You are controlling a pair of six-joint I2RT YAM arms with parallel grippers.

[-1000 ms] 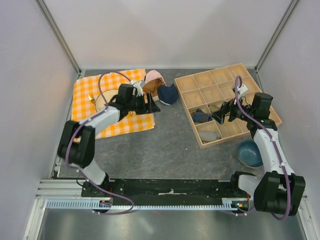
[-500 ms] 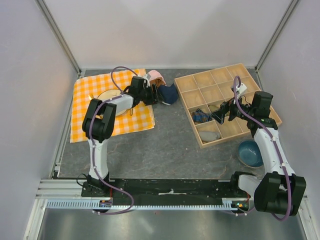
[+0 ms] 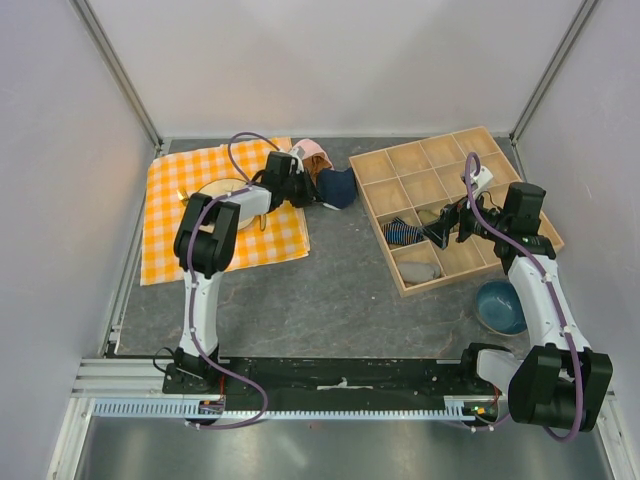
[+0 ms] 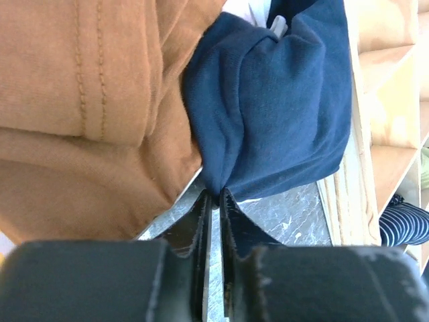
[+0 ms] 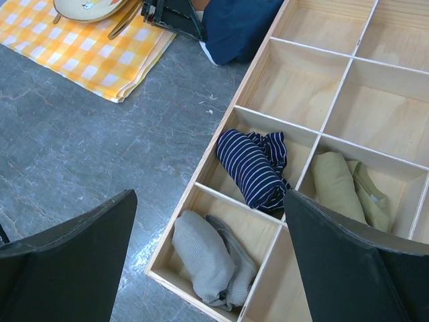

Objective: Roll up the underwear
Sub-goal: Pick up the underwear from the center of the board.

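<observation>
The underwear [image 3: 338, 187] is a small navy-blue cloth lying crumpled on the grey table between the orange checked cloth and the wooden tray. It fills the upper right of the left wrist view [image 4: 281, 114] and shows at the top of the right wrist view [image 5: 238, 27]. My left gripper [image 3: 305, 191] reaches in from the left, and its fingertips [image 4: 216, 196] are pinched together on the near fold of the navy cloth. My right gripper [image 3: 441, 227] hovers over the wooden tray, open, with nothing between its fingers [image 5: 209, 200].
A brown garment [image 4: 87, 100] and a pink one [image 3: 312, 152] lie against the underwear's left side. The wooden tray [image 3: 410, 160] holds a striped roll [image 5: 251, 168], a grey roll [image 5: 208, 258] and a beige roll [image 5: 338, 181]. A plate [image 3: 215, 190] sits on the checked cloth [image 3: 190, 235]. A blue bowl [image 3: 498, 305] stands near right.
My left arm has stretched farther back and right to the navy cloth, and its jaws have closed from wide apart onto the cloth's edge. The right arm has not moved.
</observation>
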